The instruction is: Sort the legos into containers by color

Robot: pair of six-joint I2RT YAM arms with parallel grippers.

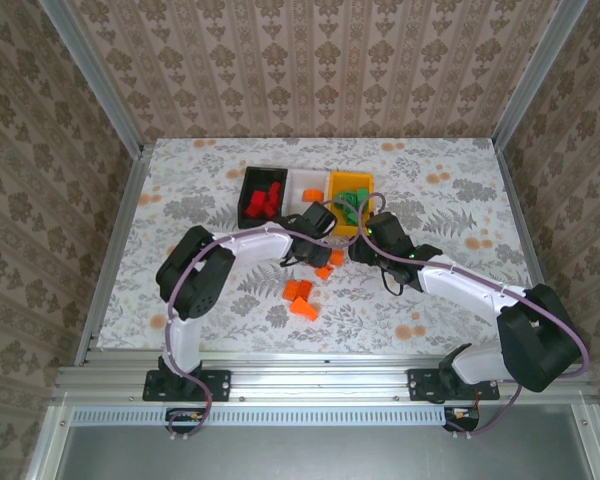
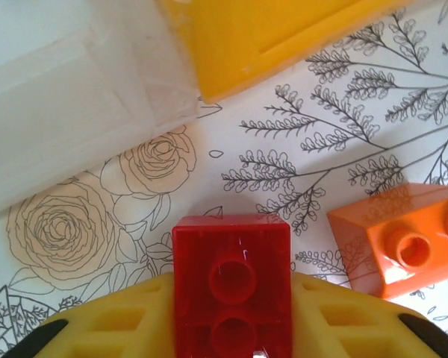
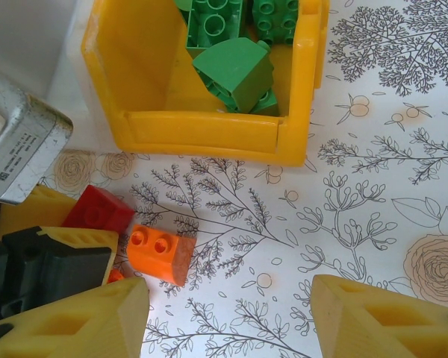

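A red lego (image 2: pixel 231 280) sits clamped between the yellow fingers of my left gripper (image 2: pixel 231 317), low over the table just in front of the white container (image 2: pixel 60 112) and the yellow container (image 2: pixel 269 37). The same red lego (image 3: pixel 98 210) appears at the left of the right wrist view. An orange lego (image 3: pixel 158 253) lies beside it on the table. My right gripper (image 3: pixel 228 313) stands open over bare tablecloth, nothing between its fingers, in front of the yellow container (image 3: pixel 201 138), which holds green legos (image 3: pixel 235 71). The black container (image 1: pixel 252 178) holds red legos (image 1: pixel 263 200).
Several more orange legos (image 1: pixel 300 297) lie on the floral cloth nearer the arm bases. Both grippers (image 1: pixel 318 248) (image 1: pixel 360 250) hang close together in front of the row of containers. Metal rails frame the table's left and right edges.
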